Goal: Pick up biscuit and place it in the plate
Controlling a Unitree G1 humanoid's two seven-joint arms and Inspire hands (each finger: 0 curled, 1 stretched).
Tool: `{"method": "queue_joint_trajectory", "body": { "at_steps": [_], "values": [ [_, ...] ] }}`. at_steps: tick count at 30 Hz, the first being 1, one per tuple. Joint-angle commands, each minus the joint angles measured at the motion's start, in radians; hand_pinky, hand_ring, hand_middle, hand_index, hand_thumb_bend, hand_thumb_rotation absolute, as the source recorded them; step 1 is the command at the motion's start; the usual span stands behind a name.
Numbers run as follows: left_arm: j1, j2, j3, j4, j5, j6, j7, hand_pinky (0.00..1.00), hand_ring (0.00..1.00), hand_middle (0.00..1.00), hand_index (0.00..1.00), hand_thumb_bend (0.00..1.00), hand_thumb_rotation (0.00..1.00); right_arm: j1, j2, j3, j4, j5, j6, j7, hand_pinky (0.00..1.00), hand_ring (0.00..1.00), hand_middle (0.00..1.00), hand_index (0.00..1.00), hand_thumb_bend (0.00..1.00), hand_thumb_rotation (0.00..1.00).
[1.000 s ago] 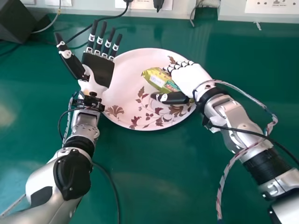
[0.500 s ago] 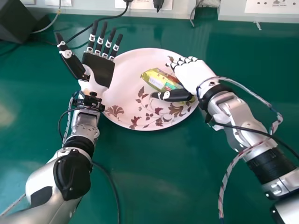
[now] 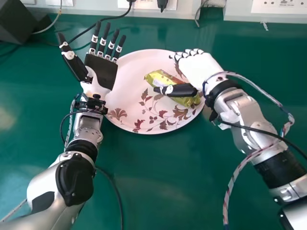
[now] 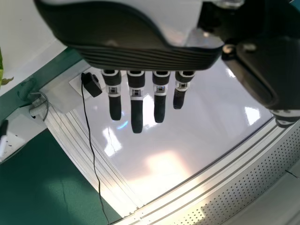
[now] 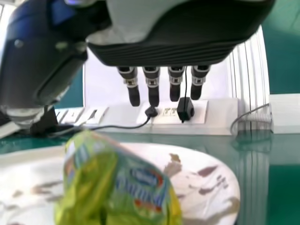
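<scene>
The biscuit, a yellow-green packet, lies on the white floral plate, right of its middle. My right hand is over the plate's right side with its fingers extended and its thumb across the packet from above. In the right wrist view, my right hand has straight fingers, and the packet is on the plate, apart from them. My left hand is open, palm up, at the plate's left edge; the left wrist view has my left hand with straight fingers.
A green table surrounds the plate. Black cables run across its back left, near a dark box. White socket panels line the wall behind.
My right hand has risen slightly, its fingers off the packet. More of the packet shows beneath the thumb. The left hand has kept still.
</scene>
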Motion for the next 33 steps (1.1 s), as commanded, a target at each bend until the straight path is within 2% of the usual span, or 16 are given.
{"method": "queue_joint_trajectory", "body": {
  "at_steps": [1, 9, 16, 33],
  "values": [
    [0.034, -0.008, -0.004, 0.012, 0.004, 0.014, 0.000, 0.86, 0.79, 0.90, 1.00, 1.00, 0.59, 0.013, -0.006, -0.013, -0.018, 0.007, -0.011, -0.023, 1.00, 1.00, 1.00, 1.00, 1.00, 1.00],
    [0.035, -0.006, -0.005, 0.012, 0.006, 0.016, 0.009, 0.86, 0.80, 0.91, 1.00, 1.00, 0.60, 0.027, -0.001, -0.040, -0.053, 0.022, -0.002, -0.031, 1.00, 1.00, 1.00, 1.00, 1.00, 1.00],
    [0.036, -0.007, -0.007, 0.012, 0.010, 0.007, 0.024, 0.85, 0.78, 0.87, 1.00, 1.00, 0.61, 0.042, 0.004, -0.069, -0.068, 0.042, -0.005, -0.083, 1.00, 1.00, 1.00, 1.00, 1.00, 1.00],
    [0.032, -0.009, 0.005, 0.013, -0.005, 0.029, 0.023, 0.83, 0.78, 0.90, 1.00, 1.00, 0.68, 0.073, -0.005, -0.122, -0.089, 0.080, -0.066, -0.205, 1.00, 1.00, 1.00, 1.00, 0.99, 1.00]
  ]
}}
